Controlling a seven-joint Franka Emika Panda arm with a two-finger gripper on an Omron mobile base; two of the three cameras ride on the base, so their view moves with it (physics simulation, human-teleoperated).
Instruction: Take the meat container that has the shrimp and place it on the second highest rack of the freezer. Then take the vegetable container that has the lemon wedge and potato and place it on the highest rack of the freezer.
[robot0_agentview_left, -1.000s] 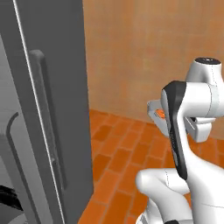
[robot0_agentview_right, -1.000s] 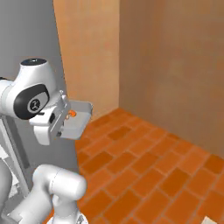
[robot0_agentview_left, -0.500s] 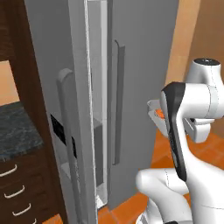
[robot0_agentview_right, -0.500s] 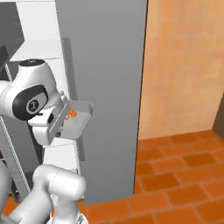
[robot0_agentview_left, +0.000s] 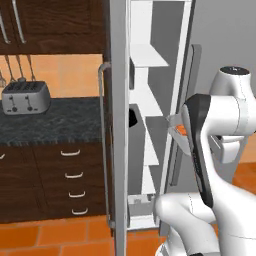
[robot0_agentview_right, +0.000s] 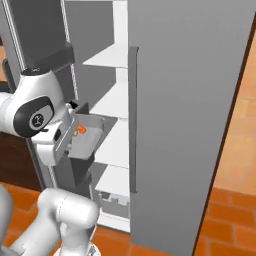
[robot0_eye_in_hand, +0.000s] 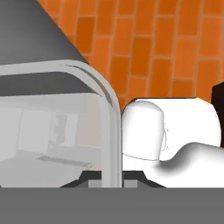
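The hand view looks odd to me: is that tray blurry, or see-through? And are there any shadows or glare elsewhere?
Hand view: the tray is sharp-rimmed but translucent, things behind it showing hazily. Left base view: flat, even light, soft shading inside the freezer, no glare. Right base view: crisp, the shrimp clear.

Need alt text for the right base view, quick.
The white arm's gripper holds a grey container with an orange shrimp in front of the open freezer, whose white shelves are exposed.

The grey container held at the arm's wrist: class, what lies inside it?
Inside the container, one small orange shrimp shows near the wrist end. The arm covers that end of the floor, so anything else there stays hidden.
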